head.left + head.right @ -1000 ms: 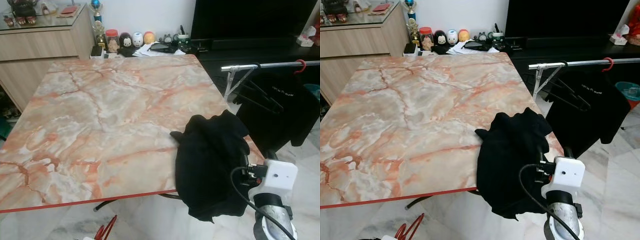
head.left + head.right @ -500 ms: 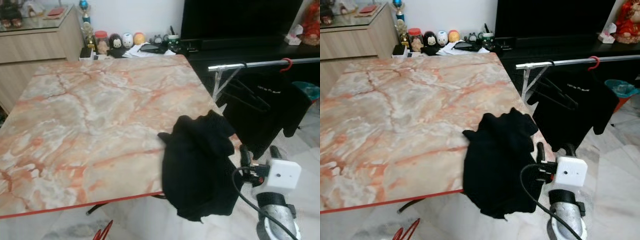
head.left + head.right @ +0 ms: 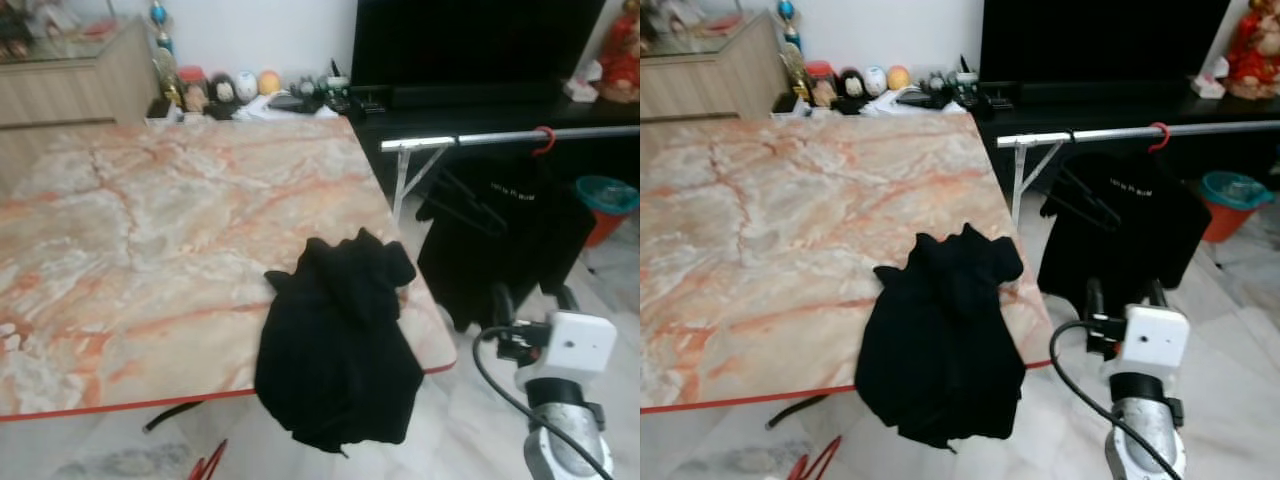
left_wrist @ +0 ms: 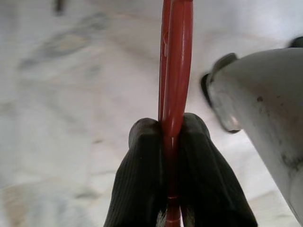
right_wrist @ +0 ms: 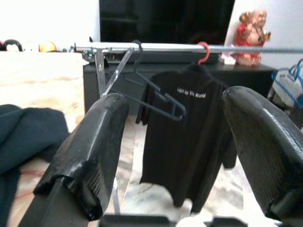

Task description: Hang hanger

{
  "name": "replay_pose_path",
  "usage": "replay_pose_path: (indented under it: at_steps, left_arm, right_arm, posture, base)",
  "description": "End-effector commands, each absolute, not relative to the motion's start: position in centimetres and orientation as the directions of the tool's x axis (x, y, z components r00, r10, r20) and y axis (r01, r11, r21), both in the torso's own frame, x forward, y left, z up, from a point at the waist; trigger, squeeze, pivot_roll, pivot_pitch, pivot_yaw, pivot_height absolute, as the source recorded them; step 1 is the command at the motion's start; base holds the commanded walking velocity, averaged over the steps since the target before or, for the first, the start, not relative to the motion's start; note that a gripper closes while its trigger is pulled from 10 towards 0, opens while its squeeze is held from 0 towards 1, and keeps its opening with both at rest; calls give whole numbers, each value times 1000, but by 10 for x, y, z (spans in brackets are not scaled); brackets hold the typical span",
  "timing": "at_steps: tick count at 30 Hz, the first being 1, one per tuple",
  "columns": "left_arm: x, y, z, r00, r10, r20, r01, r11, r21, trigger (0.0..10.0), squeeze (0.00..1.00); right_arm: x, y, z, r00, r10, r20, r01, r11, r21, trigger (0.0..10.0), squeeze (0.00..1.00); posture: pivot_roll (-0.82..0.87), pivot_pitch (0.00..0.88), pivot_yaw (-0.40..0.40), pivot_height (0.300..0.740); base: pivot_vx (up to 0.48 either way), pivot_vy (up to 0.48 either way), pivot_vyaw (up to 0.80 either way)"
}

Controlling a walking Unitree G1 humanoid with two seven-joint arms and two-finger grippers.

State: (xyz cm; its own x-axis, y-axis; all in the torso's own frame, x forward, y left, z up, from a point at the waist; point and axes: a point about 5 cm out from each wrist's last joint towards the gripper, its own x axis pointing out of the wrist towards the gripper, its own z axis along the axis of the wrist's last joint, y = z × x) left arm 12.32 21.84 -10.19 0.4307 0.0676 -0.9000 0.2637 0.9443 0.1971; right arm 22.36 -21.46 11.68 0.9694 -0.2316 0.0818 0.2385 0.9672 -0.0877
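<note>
My left gripper [image 4: 171,130] is shut on a thin red hanger [image 4: 175,61] held low over the marble floor. Its red tip peeks in at the bottom of the left eye view [image 3: 210,462]. My right gripper [image 3: 533,300] is open and empty beyond the table's right corner, facing a silver clothes rail [image 3: 500,138]. On the rail hang an empty black hanger [image 5: 156,97] and a black T-shirt [image 5: 194,137] on a red hook [image 5: 203,51]. A crumpled black garment [image 3: 335,340] droops over the table's front right edge.
The marble table [image 3: 150,230] takes up the left. Behind the rail stand a black TV unit [image 3: 470,60] and a red figurine [image 5: 250,33]. A teal bucket [image 3: 605,195] sits at far right. Ornaments [image 3: 230,88] line the table's far edge. White floor lies under the rail.
The camera has swung right, shifting the table left. My right gripper has come away from the black garment and now sits to its right, pointing at the rail.
</note>
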Motion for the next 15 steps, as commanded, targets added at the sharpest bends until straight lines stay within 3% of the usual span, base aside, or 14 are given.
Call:
replay_pose_path:
  at_steps: [1,15]
  left_arm:
    - [117,219,-104,407,66,-911,277,942,192,10000,0]
    - [119,219,-103,416,59,-907,277,942,188,10000,0]
  right_arm:
    - [228,-213,113,972,-225,72,231,969,-87,10000,0]
    - [253,-215,50,953,-249,-172,254,967,7,10000,0]
  posture:
    - [-130,0,-38,740]
    - [-133,0,-31,740]
  base:
    - [0,-480,0]
    - [0,-480,0]
